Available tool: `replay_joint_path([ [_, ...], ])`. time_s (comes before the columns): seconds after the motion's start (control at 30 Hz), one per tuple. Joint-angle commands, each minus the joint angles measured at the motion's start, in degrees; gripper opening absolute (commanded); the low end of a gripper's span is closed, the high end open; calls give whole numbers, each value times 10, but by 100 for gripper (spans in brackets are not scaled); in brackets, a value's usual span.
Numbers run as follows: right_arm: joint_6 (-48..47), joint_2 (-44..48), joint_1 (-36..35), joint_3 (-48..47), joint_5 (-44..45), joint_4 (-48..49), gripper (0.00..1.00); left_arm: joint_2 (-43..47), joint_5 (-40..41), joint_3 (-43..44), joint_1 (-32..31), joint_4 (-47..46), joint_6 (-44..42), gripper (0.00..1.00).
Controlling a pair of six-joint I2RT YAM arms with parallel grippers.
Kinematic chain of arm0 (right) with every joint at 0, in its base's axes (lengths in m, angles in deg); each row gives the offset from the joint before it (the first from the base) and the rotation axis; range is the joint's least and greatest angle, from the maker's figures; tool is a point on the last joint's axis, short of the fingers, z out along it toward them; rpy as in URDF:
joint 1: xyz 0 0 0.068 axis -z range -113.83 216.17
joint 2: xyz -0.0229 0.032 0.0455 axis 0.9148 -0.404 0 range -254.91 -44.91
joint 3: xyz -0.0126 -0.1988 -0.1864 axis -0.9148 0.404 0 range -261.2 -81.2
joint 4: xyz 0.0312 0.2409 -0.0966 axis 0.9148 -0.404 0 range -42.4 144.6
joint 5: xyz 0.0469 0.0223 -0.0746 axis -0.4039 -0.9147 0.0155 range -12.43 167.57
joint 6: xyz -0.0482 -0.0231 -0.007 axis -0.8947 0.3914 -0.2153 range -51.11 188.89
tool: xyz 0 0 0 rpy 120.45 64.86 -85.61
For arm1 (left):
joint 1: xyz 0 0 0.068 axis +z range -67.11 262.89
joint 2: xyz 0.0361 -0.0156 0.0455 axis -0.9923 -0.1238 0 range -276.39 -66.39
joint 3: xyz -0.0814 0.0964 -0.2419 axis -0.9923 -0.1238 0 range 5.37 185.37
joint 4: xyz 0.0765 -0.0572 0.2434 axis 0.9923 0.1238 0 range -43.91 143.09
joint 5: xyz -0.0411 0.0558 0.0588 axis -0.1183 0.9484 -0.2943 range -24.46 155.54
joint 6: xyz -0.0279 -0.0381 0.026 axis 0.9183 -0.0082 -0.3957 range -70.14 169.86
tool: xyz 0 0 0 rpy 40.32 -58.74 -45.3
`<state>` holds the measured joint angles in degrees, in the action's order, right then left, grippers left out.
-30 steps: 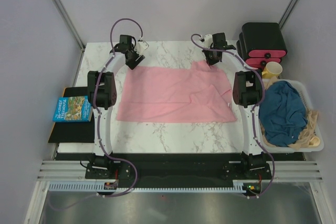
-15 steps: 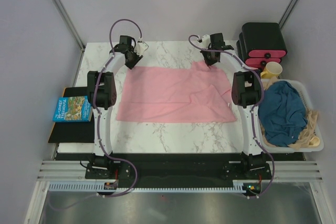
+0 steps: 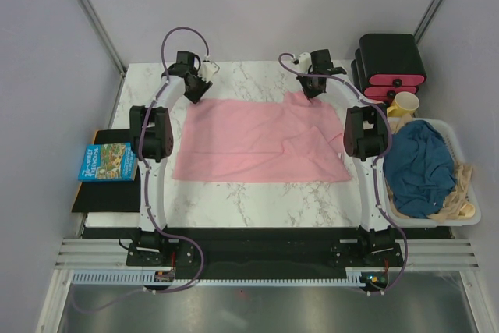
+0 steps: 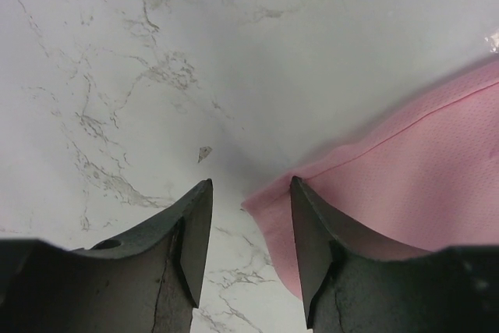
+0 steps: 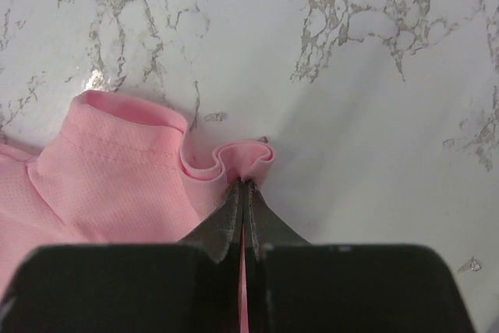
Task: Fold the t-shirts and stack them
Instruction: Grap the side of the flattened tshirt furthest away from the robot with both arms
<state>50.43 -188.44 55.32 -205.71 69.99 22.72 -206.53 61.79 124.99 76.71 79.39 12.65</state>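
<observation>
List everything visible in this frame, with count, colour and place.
pink shirt: 1, light pink, spread on the table between the arms
teal shirt: 1, dark teal, bunched in the bin
bin: 1, white, right of the table
tangle: 1, beige, in the bin by the teal shirt; what it is cannot be told
boxes: at least 2, black with pink fronts, stacked far right
cup: 1, yellow, between boxes and bin
book: 1, blue, on the mat
mat: 1, black, left of the table
table: 1, white marble
left gripper: 1, black, open at the pink shirt's far left corner
right gripper: 1, black, shut on the pink shirt's far right edge
</observation>
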Motion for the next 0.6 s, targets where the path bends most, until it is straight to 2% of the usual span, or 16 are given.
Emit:
replay_joint_path([
  [0.0, -6, 43, -7, 1, 4, -3, 0, -51, -35, 34, 3, 105, 21, 52],
  [0.4, -11, 54, -9, 8, 9, -3, 0, -74, -76, 73, 4, 191, 17, 50],
  [0.57, -12, 59, -12, 9, 11, -3, 0, -75, -79, 76, 5, 193, 21, 48],
])
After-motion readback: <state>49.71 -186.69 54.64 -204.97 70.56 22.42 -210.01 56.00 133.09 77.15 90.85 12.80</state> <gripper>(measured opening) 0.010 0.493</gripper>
